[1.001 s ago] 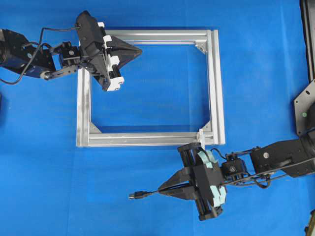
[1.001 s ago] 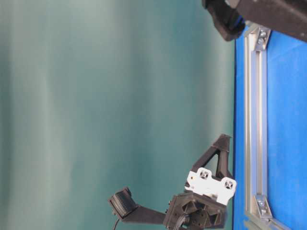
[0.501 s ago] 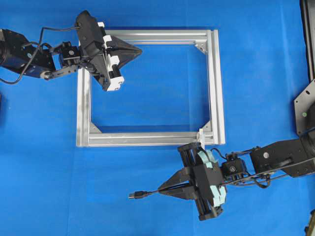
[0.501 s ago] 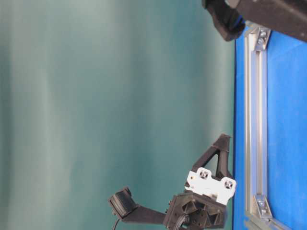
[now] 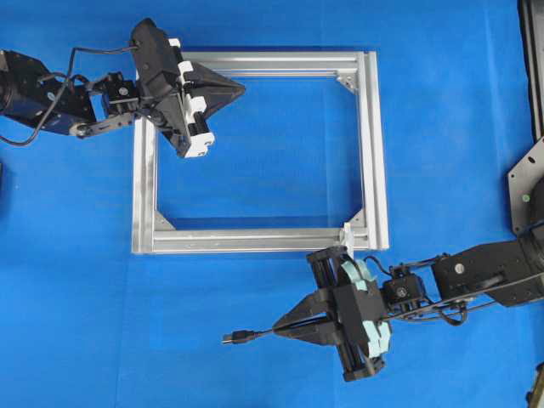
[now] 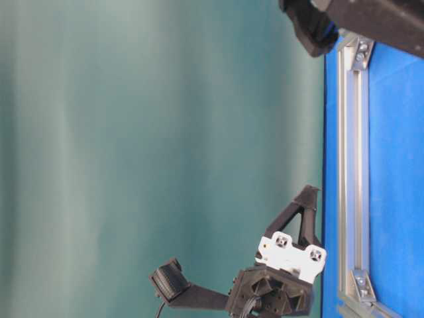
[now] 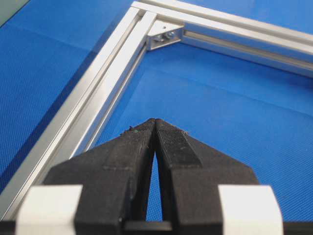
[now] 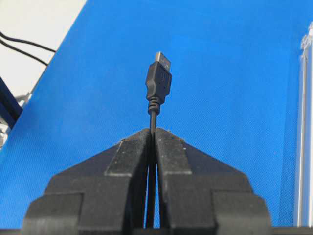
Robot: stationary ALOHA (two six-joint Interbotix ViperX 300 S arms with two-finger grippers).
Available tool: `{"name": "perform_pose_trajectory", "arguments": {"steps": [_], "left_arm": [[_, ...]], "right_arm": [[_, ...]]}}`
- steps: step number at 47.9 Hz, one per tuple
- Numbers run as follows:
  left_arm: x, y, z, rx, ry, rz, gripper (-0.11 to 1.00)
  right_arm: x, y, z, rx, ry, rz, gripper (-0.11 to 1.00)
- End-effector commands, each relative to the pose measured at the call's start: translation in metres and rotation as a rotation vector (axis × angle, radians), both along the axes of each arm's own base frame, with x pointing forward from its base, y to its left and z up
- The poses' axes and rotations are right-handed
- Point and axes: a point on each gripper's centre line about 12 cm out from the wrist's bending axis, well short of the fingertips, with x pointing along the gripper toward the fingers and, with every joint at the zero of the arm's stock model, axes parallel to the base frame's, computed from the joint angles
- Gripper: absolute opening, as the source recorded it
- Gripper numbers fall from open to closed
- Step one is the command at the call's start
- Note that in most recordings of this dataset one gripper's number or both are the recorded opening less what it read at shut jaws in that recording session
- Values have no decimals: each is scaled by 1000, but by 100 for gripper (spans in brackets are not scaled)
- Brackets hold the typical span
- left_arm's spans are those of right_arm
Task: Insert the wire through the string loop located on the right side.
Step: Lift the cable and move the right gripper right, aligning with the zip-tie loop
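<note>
We saw the right gripper (image 5: pixel 279 327) clamped on the wire (image 8: pixel 159 81), its plug sticking out past the fingertips, below the silver frame (image 5: pixel 372 144). The left gripper (image 5: pixel 240 86), fingers pressed together and empty, hung over the frame's upper left corner.

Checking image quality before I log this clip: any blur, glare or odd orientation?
Overhead view: sharp, evenly lit, mild shine on the frame. Table-level view: lies on its side. Left wrist view: left tool sharp, far frame soft. Right wrist view: wire crisp.
</note>
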Motion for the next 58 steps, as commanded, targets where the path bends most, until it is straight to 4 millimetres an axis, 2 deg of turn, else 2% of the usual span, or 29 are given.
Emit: {"name": "perform_pose_trajectory", "arguments": {"steps": [1,37,47,58], "left_arm": [[2,-1,15,16,-43,-6,0],[3,-1,16,17,-46,-6,0],[3,-1,16,17,-46,-6,0],[3,-1,17,18,-47,-9,0]], "right_arm": [[2,0,14,15,-36,-3,-2],[-4,-3,11,12,-26,-6,-2],[-25,-9,6,17,-12,-14,-2],[-72,-27,-1,27,7,-37,-2]]}}
